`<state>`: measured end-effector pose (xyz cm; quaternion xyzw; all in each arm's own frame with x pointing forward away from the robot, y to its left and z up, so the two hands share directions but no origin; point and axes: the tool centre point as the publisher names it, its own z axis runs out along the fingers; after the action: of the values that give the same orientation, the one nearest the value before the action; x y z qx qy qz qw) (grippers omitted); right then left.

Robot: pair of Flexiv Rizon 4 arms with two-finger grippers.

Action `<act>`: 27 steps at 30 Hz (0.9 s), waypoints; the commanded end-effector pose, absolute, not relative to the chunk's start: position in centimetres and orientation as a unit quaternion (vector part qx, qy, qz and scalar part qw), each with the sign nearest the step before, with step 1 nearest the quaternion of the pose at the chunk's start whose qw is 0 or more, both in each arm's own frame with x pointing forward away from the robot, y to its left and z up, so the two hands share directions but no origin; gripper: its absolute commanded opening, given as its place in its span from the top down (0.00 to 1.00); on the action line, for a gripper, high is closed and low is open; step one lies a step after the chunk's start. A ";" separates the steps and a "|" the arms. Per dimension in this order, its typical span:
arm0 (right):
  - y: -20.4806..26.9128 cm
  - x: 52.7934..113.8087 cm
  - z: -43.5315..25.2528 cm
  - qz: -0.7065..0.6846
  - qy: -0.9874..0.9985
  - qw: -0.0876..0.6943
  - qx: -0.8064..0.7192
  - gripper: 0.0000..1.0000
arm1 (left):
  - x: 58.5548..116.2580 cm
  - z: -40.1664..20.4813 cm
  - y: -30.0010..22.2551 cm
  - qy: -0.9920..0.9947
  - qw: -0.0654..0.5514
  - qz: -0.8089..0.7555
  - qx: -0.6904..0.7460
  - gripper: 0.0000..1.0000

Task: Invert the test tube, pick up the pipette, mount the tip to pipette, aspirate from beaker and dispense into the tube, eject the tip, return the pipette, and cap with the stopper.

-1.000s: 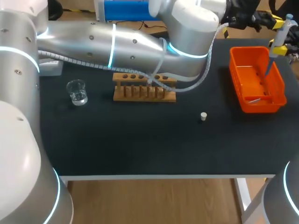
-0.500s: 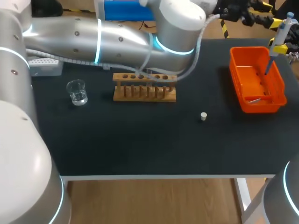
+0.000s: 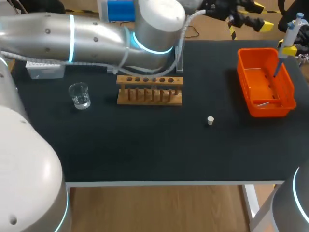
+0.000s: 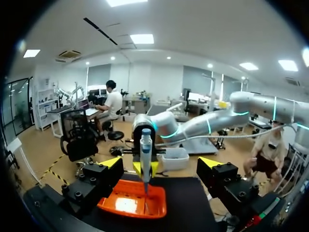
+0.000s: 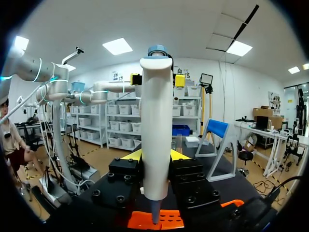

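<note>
The right gripper [image 5: 155, 162] is clenched on the pipette [image 5: 155, 125], both fingers pressing its white body from two sides and holding it upright. Directly under this gripper the pipette's thin lower end points into the orange basket [image 5: 166, 220]. The tip is no longer on that end.

The left gripper [image 4: 161, 166] stands released, fingers spread with nothing between them. It faces the pipette from the opposite side, apart from it, with the basket below and ahead of its fingers.

In the head view a small pale piece [image 3: 263, 103], possibly a tip, lies in the basket beneath the held pipette. The stopper [image 3: 210, 120], the wooden rack [image 3: 149, 90] and the beaker [image 3: 79, 94] are well away from both grippers, the beaker farthest.

Judged from this, the pipette has been picked up and the tip has been ejected into the basket. The next move calls for returning the pipette, then capping the tube with the stopper, pressing firmly enough to seat it without tilting.
</note>
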<state>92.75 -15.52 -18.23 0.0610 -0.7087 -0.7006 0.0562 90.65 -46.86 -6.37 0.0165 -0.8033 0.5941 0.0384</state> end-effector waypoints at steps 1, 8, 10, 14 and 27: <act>-15.6 92.8 -18.2 -0.700 -0.709 0.057 0.062 1.00 | 89.4 -6.7 -43.0 -0.789 0.041 0.613 0.012 0.00; -15.6 92.8 -18.2 -0.700 -0.709 0.057 0.062 1.00 | 87.4 -8.0 -40.2 -0.778 0.042 0.626 0.004 0.00; -15.6 92.8 -18.2 -0.700 -0.709 0.057 0.062 1.00 | 86.8 -8.3 -39.5 -0.772 0.037 0.634 0.001 0.00; -15.6 92.8 -18.2 -0.700 -0.709 0.057 0.062 1.00 | 85.5 -9.1 -38.1 -0.769 0.027 0.638 0.005 0.00; -15.6 92.8 -18.2 -0.700 -0.709 0.057 0.062 1.00 | 81.6 -11.5 -33.1 -0.755 -0.025 0.653 0.049 0.00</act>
<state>92.75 -15.51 -18.22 0.0610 -0.7087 -0.7006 0.0563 83.18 -34.87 -11.06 0.0377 -0.7852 0.6181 -0.0056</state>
